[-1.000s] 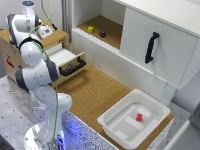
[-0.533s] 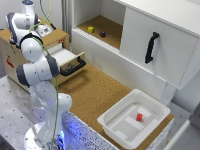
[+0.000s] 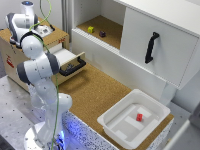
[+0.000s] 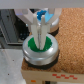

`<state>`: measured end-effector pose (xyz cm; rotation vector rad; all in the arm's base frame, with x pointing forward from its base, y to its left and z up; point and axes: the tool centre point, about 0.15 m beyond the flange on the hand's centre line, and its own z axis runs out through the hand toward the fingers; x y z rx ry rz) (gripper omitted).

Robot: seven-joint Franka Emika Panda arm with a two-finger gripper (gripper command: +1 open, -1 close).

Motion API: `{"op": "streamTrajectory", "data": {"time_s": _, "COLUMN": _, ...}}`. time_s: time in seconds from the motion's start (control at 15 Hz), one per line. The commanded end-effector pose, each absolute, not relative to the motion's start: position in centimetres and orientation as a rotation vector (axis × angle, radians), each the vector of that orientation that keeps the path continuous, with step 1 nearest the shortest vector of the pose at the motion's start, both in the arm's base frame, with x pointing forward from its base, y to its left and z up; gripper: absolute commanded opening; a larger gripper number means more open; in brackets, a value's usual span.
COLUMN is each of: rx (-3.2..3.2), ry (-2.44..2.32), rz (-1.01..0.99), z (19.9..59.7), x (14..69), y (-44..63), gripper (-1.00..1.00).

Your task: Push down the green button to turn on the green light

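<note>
In the wrist view the green button sits in a round silver housing on top of a wooden box. My gripper is shut, its fingers together, and the fingertips are at the edge of the button. Whether a green light is lit cannot be told. In the exterior view my gripper is over the wooden box at the exterior view's left, and the arm hides the button there.
An open drawer with a black handle sticks out below the box. A cabinet with a black door handle holds small objects on its open shelf. A white bin with a red block stands at the front.
The arm's upper links have shifted slightly over the wooden box. Nothing else has moved.
</note>
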<state>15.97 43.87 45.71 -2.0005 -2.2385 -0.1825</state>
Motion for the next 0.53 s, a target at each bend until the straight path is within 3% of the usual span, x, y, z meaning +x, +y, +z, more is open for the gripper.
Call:
{"op": "streamTrajectory", "data": {"time_s": 0.0, "rx": -2.055, "ry": -2.308, "rz": -0.133, "z": 44.6, "x": 15.8, "y": 45.9, "gripper": -1.0}}
{"op": "streamTrajectory", "data": {"time_s": 0.47, "rx": -1.983, "ry": -2.427, "rz": -0.344, "z": 49.0, "x": 13.7, "y": 45.2, "gripper": -1.0}}
